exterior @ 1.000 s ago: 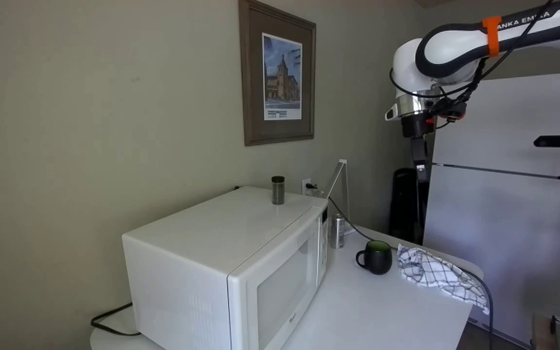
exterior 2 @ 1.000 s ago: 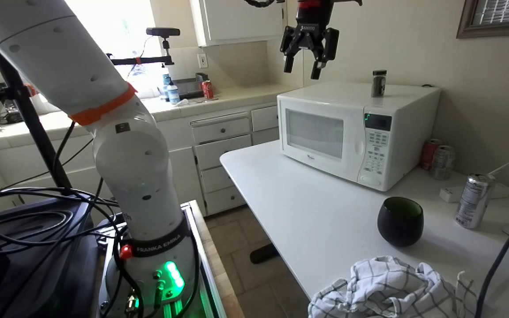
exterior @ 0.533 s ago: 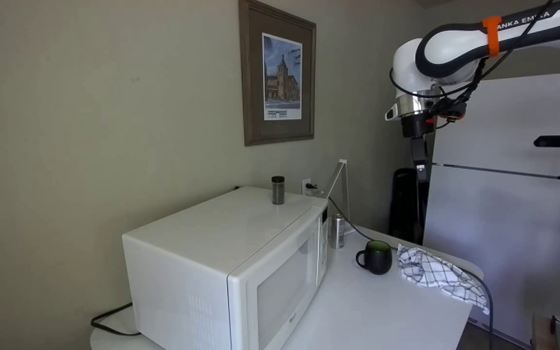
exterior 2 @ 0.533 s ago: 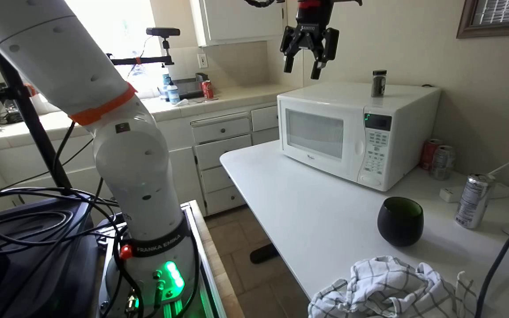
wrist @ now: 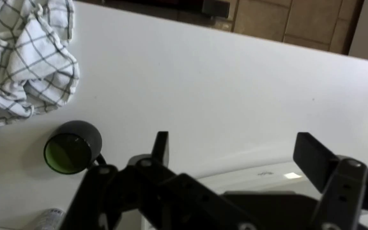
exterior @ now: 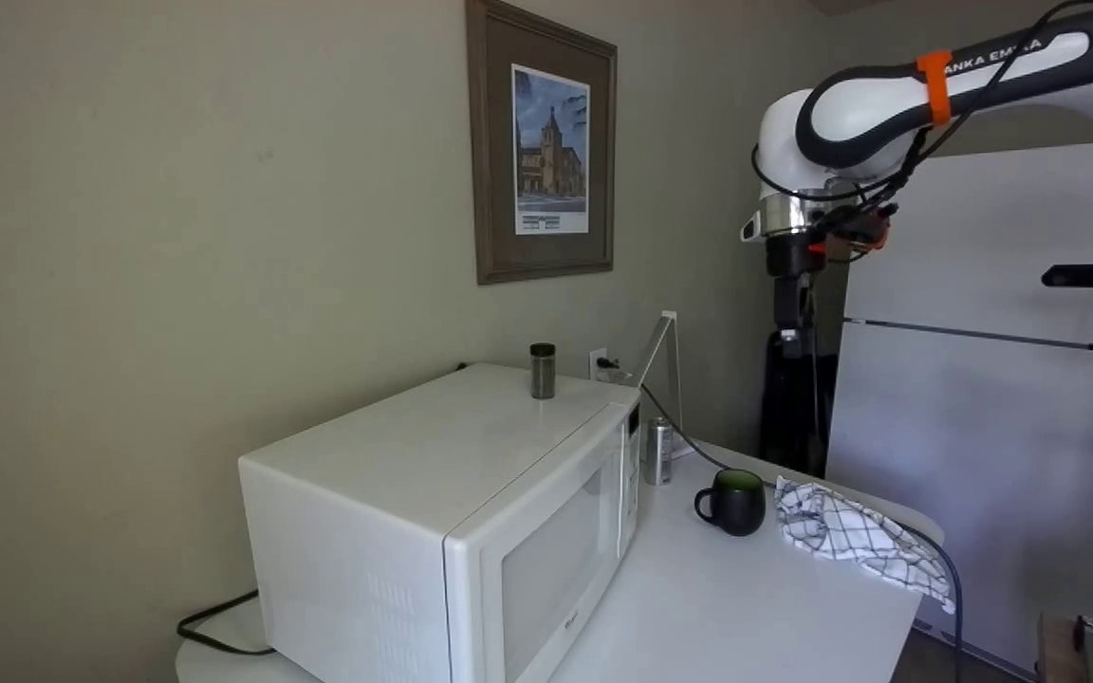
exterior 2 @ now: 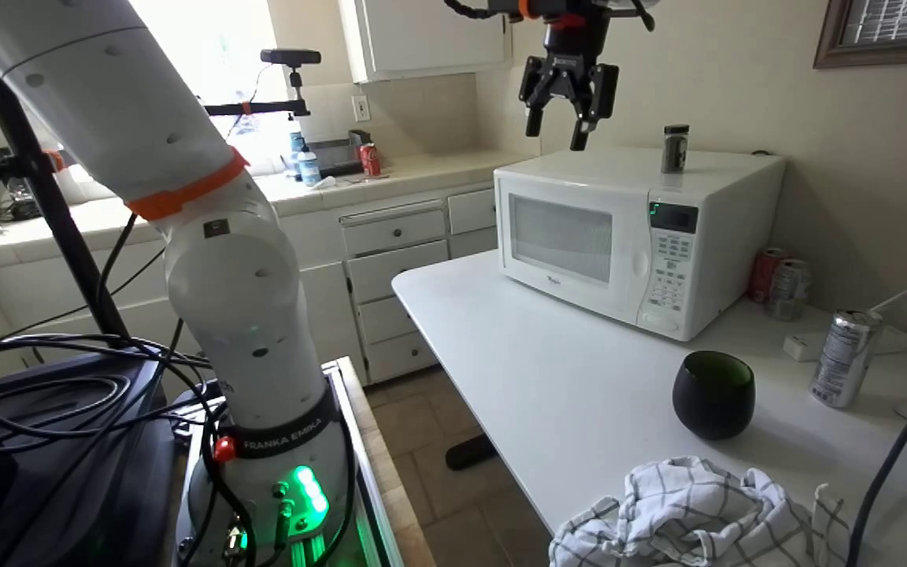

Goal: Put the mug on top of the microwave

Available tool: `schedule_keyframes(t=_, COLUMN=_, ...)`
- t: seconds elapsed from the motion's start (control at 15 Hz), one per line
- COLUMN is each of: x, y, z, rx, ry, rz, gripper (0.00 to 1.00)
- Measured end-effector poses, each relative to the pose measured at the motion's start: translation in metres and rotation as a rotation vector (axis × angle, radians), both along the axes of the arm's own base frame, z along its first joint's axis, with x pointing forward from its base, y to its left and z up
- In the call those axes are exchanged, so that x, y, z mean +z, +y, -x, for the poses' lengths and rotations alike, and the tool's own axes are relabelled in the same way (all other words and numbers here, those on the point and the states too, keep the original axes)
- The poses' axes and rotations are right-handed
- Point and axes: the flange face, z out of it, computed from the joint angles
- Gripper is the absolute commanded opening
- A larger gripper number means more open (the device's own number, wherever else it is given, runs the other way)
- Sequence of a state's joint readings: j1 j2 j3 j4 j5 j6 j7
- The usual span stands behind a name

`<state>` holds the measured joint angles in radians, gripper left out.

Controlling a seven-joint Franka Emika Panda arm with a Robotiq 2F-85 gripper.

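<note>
The black mug (exterior: 738,505) stands upright on the white table, green inside, in both exterior views (exterior 2: 712,400). Its handle shows in an exterior view and partly in the wrist view, where the mug (wrist: 88,137) lies left of the jaws. The white microwave (exterior: 433,446) stands on the same table with its door shut; it also shows in an exterior view (exterior 2: 564,236), and its front edge shows in the wrist view (wrist: 235,179). My gripper (exterior 2: 556,132) is open and empty, pointing down, high above the table; its fingers are wide apart in the wrist view (wrist: 232,143).
A dark-lidded jar (exterior 2: 675,150) stands on the microwave's top. A silver can (exterior 2: 845,358) stands beyond the mug. A checked cloth (exterior 2: 690,512) lies beside the mug. A dark cable (exterior: 945,560) runs over the table's edge. More cans (exterior 2: 788,290) stand behind the microwave.
My gripper has moved slightly down and toward the microwave side: left in an exterior view, right in the opposite exterior view. It stays open. The mug and microwave have not moved.
</note>
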<state>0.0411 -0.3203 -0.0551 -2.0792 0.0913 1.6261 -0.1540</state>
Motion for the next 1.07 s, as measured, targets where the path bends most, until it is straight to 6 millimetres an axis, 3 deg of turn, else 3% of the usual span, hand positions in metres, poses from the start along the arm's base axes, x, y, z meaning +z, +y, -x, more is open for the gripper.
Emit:
schedule_keyframes(t=0.27, x=-0.050, y=-0.012, z=-0.049, rx=-0.047, ry=-0.172, rz=0.022, gripper=1.00)
schedule_keyframes(t=0.4, x=-0.080, y=-0.018, z=-0.064, rx=-0.051, ry=-0.220, rz=0.029, gripper=1.00)
schedule_keyframes(t=0.6, x=-0.131, y=-0.040, z=-0.067, rx=-0.016, ry=-0.216, rz=0.039, gripper=1.00)
schedule_keyframes(t=0.8, x=-0.177, y=-0.080, z=-0.059, rx=0.001, ry=-0.182, rz=0.063, gripper=1.00)
schedule_keyframes(t=0.93, x=-0.194, y=-0.102, z=-0.057, rx=-0.006, ry=-0.168, rz=0.074, gripper=1.00)
schedule_keyframes(t=1.07, x=-0.197, y=-0.105, z=-0.057, rx=-0.006, ry=-0.164, rz=0.074, gripper=1.00)
